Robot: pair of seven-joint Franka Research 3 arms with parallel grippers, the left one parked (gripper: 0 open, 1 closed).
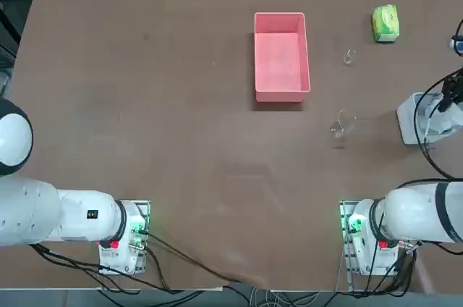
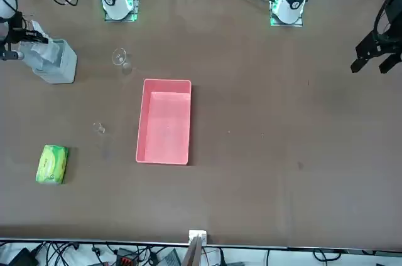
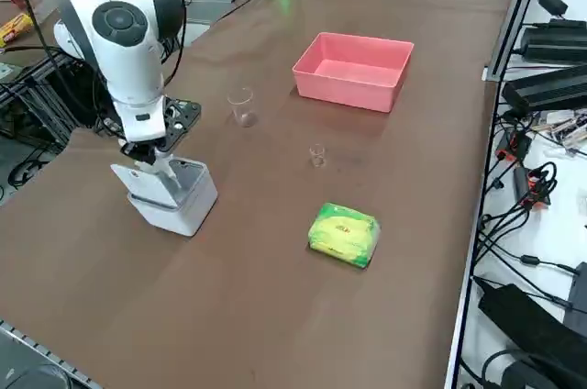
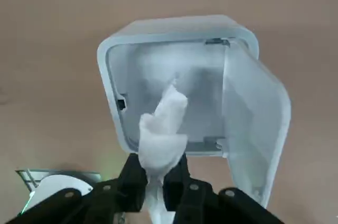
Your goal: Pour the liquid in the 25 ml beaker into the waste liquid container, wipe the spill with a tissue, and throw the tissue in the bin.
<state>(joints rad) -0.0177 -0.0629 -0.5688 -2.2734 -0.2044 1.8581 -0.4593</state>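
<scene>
With the right gripper [image 4: 155, 182] parted narrowly around the crumpled white paper tissue [image 4: 162, 147] over the open grey-white plastic bin [image 4: 104, 71], the risk is clinging — damp paper could stick to a finger, then snag the rim or fall outside.

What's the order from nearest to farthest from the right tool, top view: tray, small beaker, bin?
1. Bin, beneath the right tool.
2. Small beaker, left of the bin, farther out.
3. Tray, left of the beaker.
</scene>
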